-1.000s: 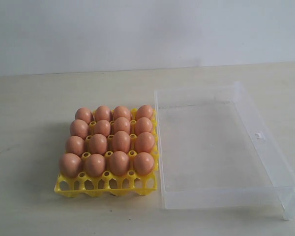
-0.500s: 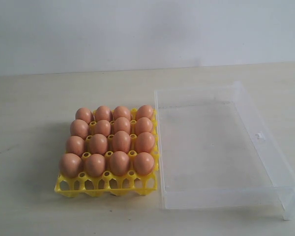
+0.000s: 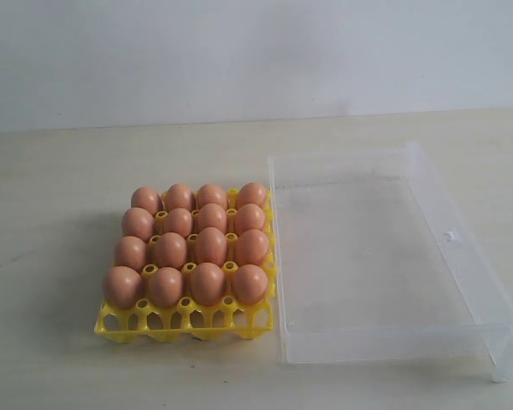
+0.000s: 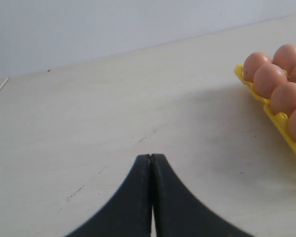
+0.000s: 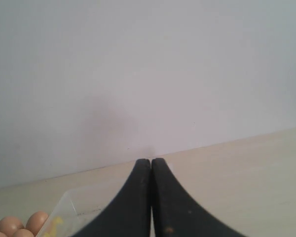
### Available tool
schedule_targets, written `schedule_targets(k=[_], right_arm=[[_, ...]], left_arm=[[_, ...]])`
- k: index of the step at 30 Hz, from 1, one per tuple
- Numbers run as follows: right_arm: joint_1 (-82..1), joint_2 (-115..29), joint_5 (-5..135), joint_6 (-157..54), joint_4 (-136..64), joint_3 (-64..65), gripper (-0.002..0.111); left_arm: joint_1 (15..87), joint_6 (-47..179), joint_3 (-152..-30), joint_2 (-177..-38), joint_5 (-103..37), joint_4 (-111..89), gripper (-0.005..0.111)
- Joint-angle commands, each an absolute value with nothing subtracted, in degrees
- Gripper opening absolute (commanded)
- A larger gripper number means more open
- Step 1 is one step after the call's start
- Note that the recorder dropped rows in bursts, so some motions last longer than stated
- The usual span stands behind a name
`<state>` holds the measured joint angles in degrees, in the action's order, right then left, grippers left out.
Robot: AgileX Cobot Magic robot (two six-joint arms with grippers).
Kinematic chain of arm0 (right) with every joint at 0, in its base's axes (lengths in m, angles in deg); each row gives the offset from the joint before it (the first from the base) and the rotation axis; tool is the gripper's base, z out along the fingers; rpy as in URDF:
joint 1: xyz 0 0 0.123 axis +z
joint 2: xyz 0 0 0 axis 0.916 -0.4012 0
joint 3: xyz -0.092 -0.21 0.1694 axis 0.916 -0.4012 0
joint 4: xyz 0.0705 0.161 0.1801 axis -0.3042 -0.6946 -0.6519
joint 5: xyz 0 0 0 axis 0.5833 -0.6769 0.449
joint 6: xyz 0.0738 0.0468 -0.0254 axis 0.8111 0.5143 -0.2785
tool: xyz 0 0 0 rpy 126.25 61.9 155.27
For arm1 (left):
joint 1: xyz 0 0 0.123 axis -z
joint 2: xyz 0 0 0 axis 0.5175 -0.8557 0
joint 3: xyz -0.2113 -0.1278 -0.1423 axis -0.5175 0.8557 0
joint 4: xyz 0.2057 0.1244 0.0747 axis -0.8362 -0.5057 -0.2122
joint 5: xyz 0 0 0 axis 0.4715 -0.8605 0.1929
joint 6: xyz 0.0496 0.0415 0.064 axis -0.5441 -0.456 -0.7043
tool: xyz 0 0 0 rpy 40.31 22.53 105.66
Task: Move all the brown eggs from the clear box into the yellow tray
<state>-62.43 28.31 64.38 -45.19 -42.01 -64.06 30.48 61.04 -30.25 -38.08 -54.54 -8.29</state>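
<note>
Under everything, a pale table, with a plain white wall behind.

On the right half of that table in the exterior view, the clear box: lies flat, shallow and low-walled, holds no egg, shows the tabletop through its floor.

Directly left of the box, the yellow tray: sits square on the table, right edge hard up to the box's left wall; touching or only just beside, cannot tell. Has its nearest row of cups bare.

Next in size, the left gripper: black fingers pressed together tip to tip, nothing pinched between, above bare tabletop, apart from the tray's edge and the eggs along it.

Likewise the right gripper: fingers closed tight on nothing, aimed toward the wall, with a corner of the box and a few eggs at the rim of its camera's picture.

Then the brown eggs: sixteen, seated in the tray's cups, four rows of four, filling every row but the nearest.

Smallest, a latch tab on the box's right-hand long wall.
</note>
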Motion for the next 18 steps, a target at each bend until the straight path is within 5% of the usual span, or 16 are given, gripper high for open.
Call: schedule_targets(k=[1,18], right_arm=[[-62.30,28.67,64.37,-45.61,-41.37,-64.36,0.000],[-62.30,28.67,60.43,-51.17,-40.59,-64.36,0.000]], left_arm=[[30.34,61.34,-30.48,-37.73,-54.03,-7.85,0.000],[30.34,61.34,-30.48,-37.73,-54.03,-7.85,0.000]])
